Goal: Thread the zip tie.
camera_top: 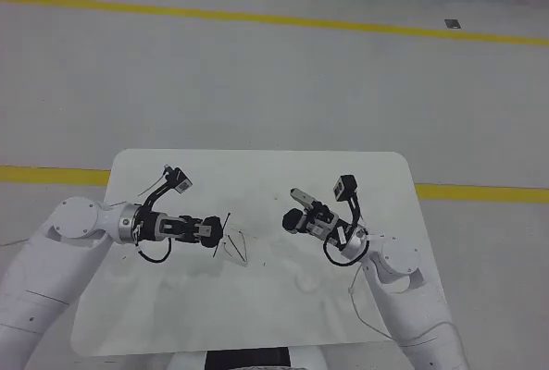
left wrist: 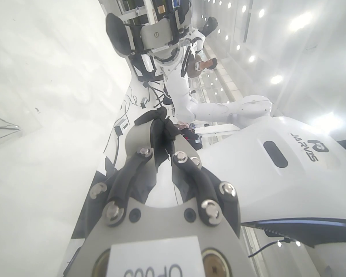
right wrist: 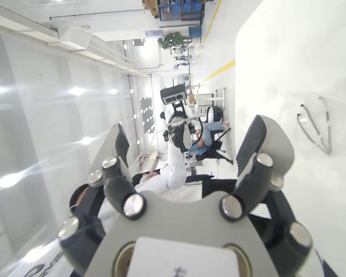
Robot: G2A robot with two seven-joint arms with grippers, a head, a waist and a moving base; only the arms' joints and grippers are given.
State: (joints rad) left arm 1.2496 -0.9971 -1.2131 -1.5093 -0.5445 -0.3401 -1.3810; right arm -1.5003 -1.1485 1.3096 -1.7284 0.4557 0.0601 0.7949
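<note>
With the left gripper (camera_top: 215,228) clenched on the zip tie (camera_top: 221,235) over the middle of the table (camera_top: 255,314) and the right gripper (camera_top: 287,221) spread empty to its right, the right should, I judge, close slowly on the free end (loose ties (camera_top: 239,248) lie just beside) without tugging

Bright, even overhead light; washed-out glare on the white bench (camera_top: 274,310), streaking flare off ceiling lamps (left wrist: 297,23), strongly bent at wrist-view edges.
</note>
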